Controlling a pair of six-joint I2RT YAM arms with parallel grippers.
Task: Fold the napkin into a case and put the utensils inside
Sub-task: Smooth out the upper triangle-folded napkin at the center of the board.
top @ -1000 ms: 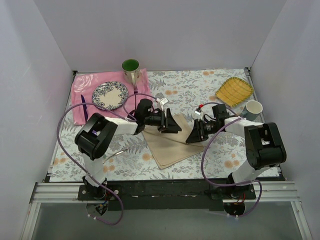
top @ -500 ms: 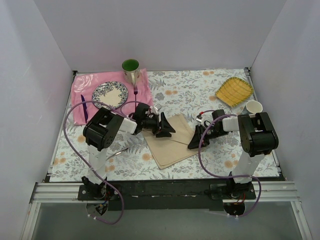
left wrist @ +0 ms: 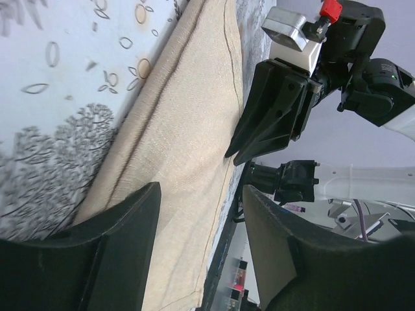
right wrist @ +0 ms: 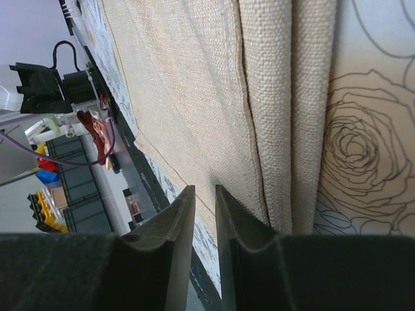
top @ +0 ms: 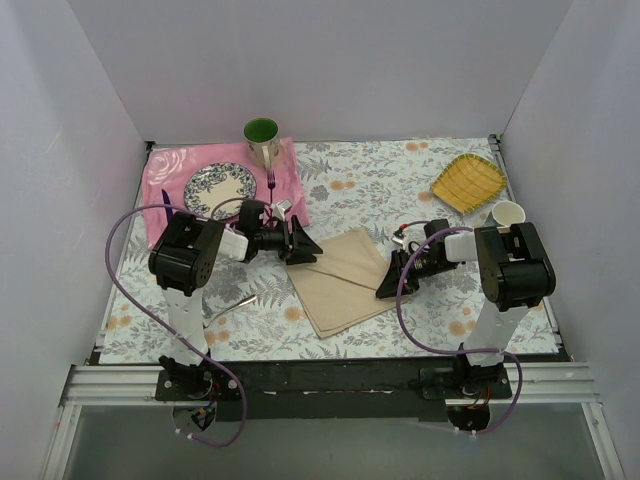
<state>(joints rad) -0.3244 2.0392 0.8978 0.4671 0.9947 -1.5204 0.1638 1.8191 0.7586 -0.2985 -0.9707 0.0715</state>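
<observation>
From high above the near edge we look down, at a distance, on the whole table (top: 400, 180). Our left wrist view skims low across the napkin (left wrist: 175, 129) toward the right gripper (left wrist: 233, 154), while our right wrist view hangs very close over that same cloth, which all three views share.

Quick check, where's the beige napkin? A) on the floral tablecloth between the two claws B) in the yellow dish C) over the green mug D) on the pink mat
A: the napkin lies on the floral tablecloth, left claw at one edge, right claw at the other.
</observation>
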